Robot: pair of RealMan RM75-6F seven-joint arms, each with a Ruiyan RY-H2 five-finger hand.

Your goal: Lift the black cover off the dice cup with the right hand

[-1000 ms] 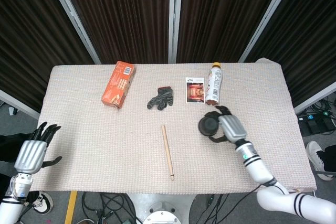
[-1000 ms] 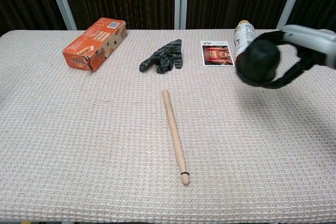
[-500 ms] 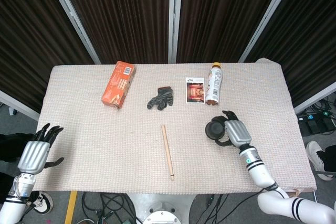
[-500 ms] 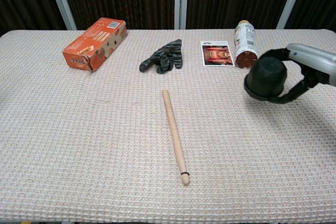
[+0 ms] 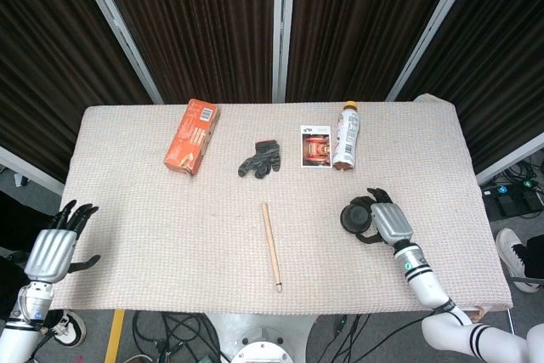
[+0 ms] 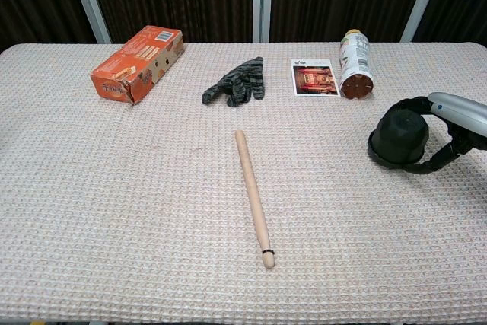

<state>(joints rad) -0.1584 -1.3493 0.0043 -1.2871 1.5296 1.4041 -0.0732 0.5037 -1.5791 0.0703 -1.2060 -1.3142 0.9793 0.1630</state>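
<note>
The right hand [image 6: 449, 131] is down at the right side of the table [image 6: 114, 211], its dark fingers [image 6: 426, 164] curled around the black cover [image 6: 399, 138], gripping it from the side. In the chest view the cover sits low, its wide rim at the cloth surface, dome upward; whether it actually touches the cloth I cannot tell. From the head view, the same hand [image 5: 387, 223] and cover [image 5: 355, 216] show right of centre, toward the near edge.

Just behind the cover, a bottle [image 6: 354, 74] lies on its side, its base toward the camera. Beside the bottle on its left lies a picture card [image 6: 315, 77], flat. Further left, a dark glove [image 6: 237, 82] is crumpled on the cloth. An orange box [image 6: 138, 62] lies near the far left corner, turned at an angle. In the middle, a wooden stick [image 6: 253, 195] runs front to back, well apart from everything else.

The left hand [image 5: 53, 248] hangs off the table's left edge in the head view, holding nothing, fingers spread and pointing up.
</note>
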